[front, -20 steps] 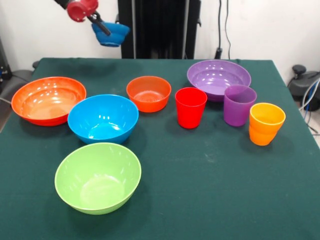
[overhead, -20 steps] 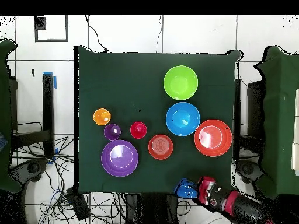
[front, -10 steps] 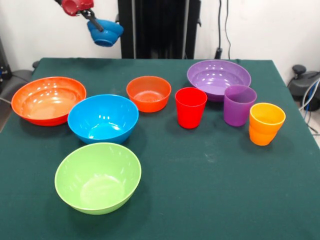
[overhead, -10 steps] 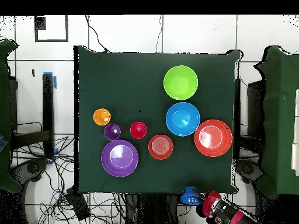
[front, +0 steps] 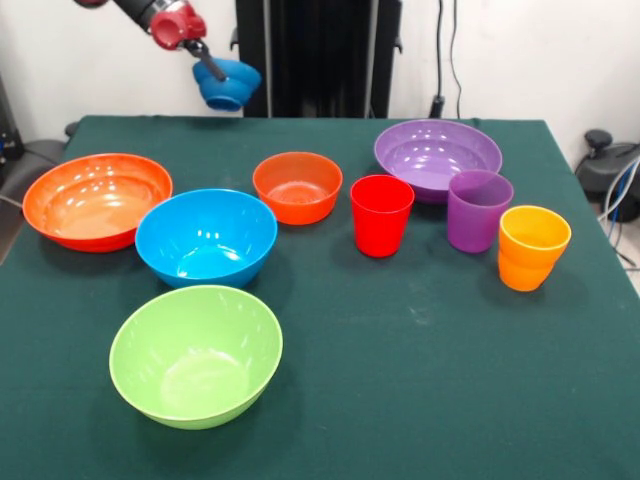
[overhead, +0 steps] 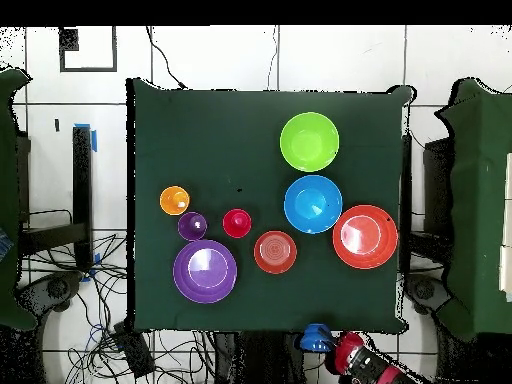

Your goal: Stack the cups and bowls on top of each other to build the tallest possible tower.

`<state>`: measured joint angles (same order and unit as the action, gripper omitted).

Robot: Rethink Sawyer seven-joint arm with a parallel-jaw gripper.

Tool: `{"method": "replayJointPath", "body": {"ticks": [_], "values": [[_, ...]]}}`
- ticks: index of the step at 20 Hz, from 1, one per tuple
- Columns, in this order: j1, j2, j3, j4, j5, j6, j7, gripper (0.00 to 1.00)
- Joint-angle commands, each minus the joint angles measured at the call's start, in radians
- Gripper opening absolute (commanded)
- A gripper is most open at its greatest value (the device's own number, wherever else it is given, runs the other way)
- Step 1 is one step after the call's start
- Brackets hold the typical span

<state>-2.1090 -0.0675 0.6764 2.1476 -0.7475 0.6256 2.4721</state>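
High above the table's far edge, my gripper [front: 210,68] is shut on the rim of the small dark blue bowl [front: 228,84]; overhead the bowl [overhead: 316,338] hangs just past the table's bottom edge. On the cloth stand the lime green bowl [front: 196,354], light blue bowl [front: 206,237], wide orange-red bowl [front: 97,199], small orange bowl [front: 297,186] and purple bowl [front: 437,156]. The red cup [front: 381,214], purple cup [front: 479,210] and orange cup [front: 532,246] stand upright in a row at the right. Nothing is stacked.
The green table [front: 420,370] has open cloth along its near side and right front. A black pillar [front: 318,55] rises behind the far edge. Cables [overhead: 180,350] and grey chair parts [front: 608,160] lie beyond the table's sides.
The gripper with the dark blue bowl moved sideways and down. Everything on the table has stayed put.
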Motion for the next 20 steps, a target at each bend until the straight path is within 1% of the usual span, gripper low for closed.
{"method": "replayJointPath", "body": {"ticks": [1,2,3,4,5,6,9,10,13,17,20], "values": [[0.035,0.199,-0.047,-0.219,-0.124,-0.136,-0.255,0.0],[0.011,0.246,-0.052,-0.259,-0.125,-0.131,-0.292,0.0],[0.002,0.261,-0.055,-0.273,-0.127,-0.127,-0.307,0.0],[-0.019,0.299,-0.061,-0.31,-0.124,-0.107,-0.353,0.0],[-0.027,0.309,-0.064,-0.321,-0.119,-0.096,-0.366,0.0],[-0.037,0.337,-0.073,-0.354,-0.109,-0.072,-0.394,0.0],[-0.062,0.358,-0.079,-0.371,-0.119,-0.05,-0.433,0.0],[-0.057,0.35,-0.081,-0.37,-0.133,-0.041,-0.444,0.0],[-0.032,0.325,-0.086,-0.357,-0.152,-0.04,-0.418,0.0],[0.035,0.281,-0.104,-0.342,-0.205,-0.099,-0.338,0.0],[0.111,0.229,-0.123,-0.332,-0.247,-0.145,-0.252,0.0]]}}
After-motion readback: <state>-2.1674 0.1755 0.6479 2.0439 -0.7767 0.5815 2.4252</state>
